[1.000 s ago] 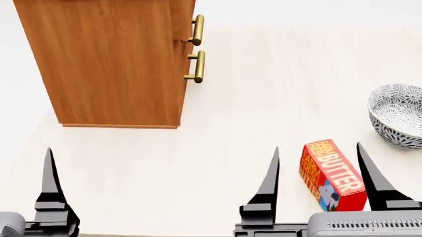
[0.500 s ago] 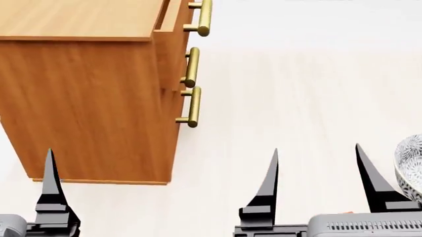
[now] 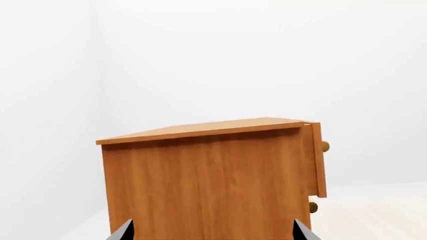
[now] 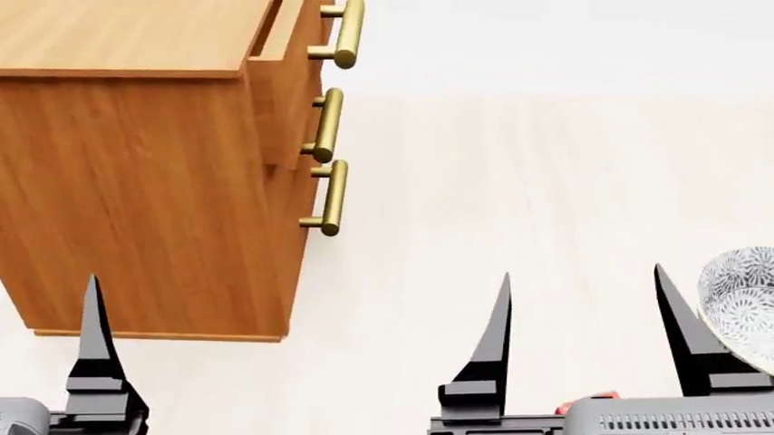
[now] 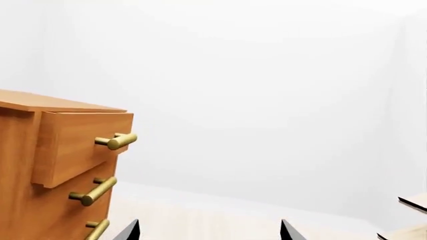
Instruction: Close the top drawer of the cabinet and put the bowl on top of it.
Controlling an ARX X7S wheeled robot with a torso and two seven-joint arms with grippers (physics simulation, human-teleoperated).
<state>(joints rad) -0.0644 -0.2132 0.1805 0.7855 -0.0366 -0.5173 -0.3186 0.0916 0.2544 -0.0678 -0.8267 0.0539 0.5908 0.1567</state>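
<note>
left claw (image 4: 91, 299): only one black fingertip shows at the bottom-left of the head view, two tips at the frame edge in the left wrist view, spread wide with nothing between them. it sits low in front of the cabinet's (image 4: 145, 190) side panel, apart from it.

cabinet stands on the pale desk (image 4: 520, 181), upper left of the head view, flat top bare. top drawer (image 4: 281, 63) sticks out past the two lower fronts, a gap visible behind its front panel, so it's partly open. right wrist view confirms: top drawer front (image 5: 80, 147) juts forward of the carcass, brass handle (image 5: 117, 141) on it, two lower handles below sit further back.

right claw (image 4: 581, 317): two black fingers pointing forward at bottom centre-right of the head view, wide apart, holding nothing. well clear of the cabinet.

small red sliver (image 4: 586, 401) peeks just above the right claw body, can't tell what it is.

bowl (image 4: 740, 304): patterned, on the desk at the far right edge, cut off by the frame, just beside the right claw's outer finger. contact unclear.
</note>
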